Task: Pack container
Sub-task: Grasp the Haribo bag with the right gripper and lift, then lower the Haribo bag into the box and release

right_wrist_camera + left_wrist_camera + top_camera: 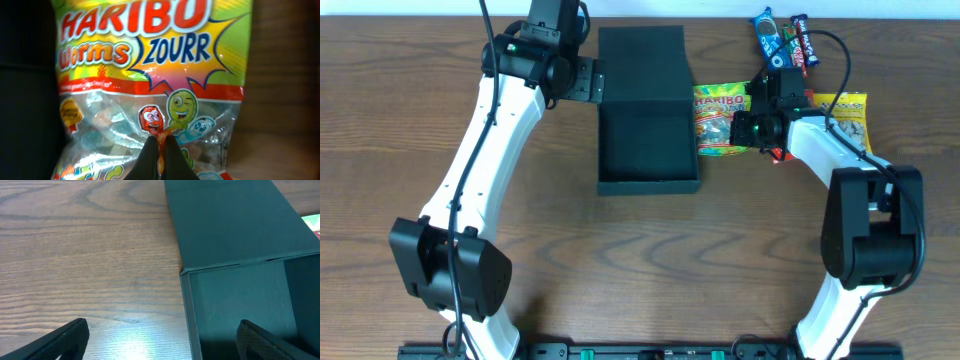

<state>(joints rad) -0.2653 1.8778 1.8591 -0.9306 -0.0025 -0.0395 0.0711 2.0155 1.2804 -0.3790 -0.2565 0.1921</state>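
Note:
The container [648, 140] is a dark teal-black box, open, its flap lid lying flat toward the table's back; it also shows in the left wrist view [235, 255]. My left gripper [160, 340] is open, one finger over the wood and one over the box's inside, straddling its left wall [590, 80]. A Haribo Worms Zourr packet [720, 118] lies just right of the box. My right gripper [161, 150] is shut on a pinch of this packet [150, 65], seen near the packet's right edge in the overhead view [752, 128].
A yellow snack packet [848, 112] lies right of the right arm. A blue Oreo packet [768, 36] and a dark snack bar [804, 40] lie at the back right. Wood table [640, 260] stretches in front of the box.

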